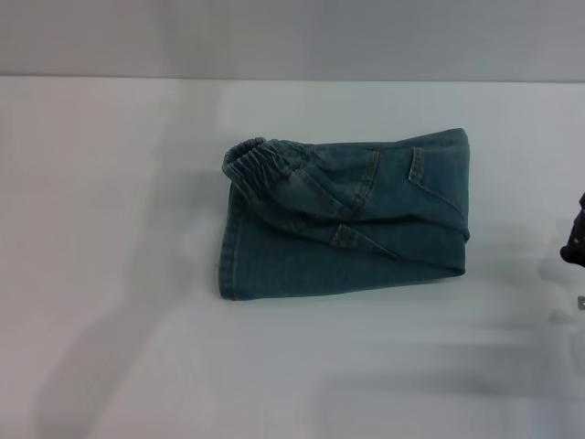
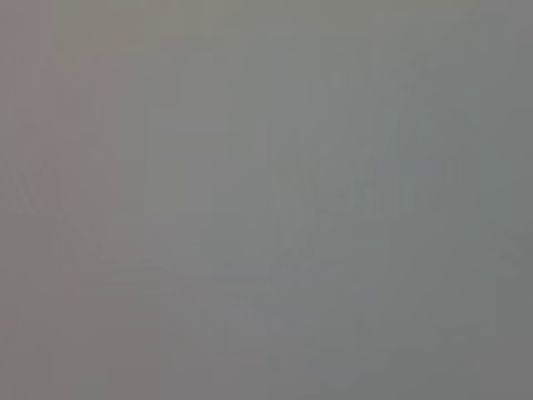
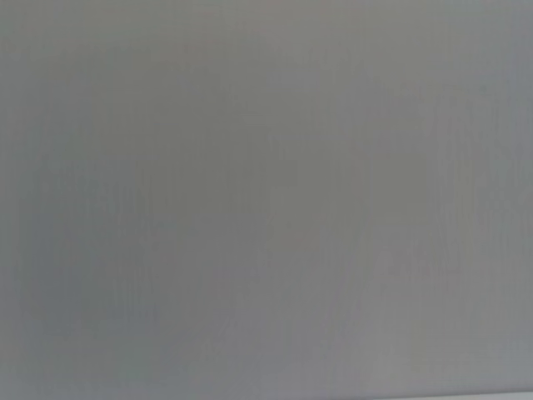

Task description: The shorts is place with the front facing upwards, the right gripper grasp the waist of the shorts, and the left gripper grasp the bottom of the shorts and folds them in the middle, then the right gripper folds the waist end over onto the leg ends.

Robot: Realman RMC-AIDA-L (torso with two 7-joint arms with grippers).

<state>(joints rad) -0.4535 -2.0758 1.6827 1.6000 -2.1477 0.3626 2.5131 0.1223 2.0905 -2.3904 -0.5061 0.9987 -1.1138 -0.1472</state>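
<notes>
A: Starting with the head view, what is lying there?

B: The shorts [image 1: 345,215] are lying folded near the middle of the pale counter [image 1: 110,274]. The gathered waist [image 1: 260,165] is sitting on top at the bundle's far left corner, and a stitched pocket [image 1: 430,174] is showing on the upper layer toward the right. The leg ends [image 1: 227,261] are lying underneath along the bundle's left edge, just below the waist. The fold is running down the right side.

A: And the arms?

B: Only a dark sliver of the right gripper [image 1: 575,240] is poking in at the right edge, well apart from the shorts and touching nothing. I cannot tell whether its fingers are apart or together. The left gripper is not appearing in this view at all.

A: What is the left wrist view giving us?

B: A plain grey surface, nothing more. So the state of the left fingers is not showing either.

A: And the right wrist view?

B: The same plain grey, with a thin lighter strip along one edge. No cloth is showing.
</notes>
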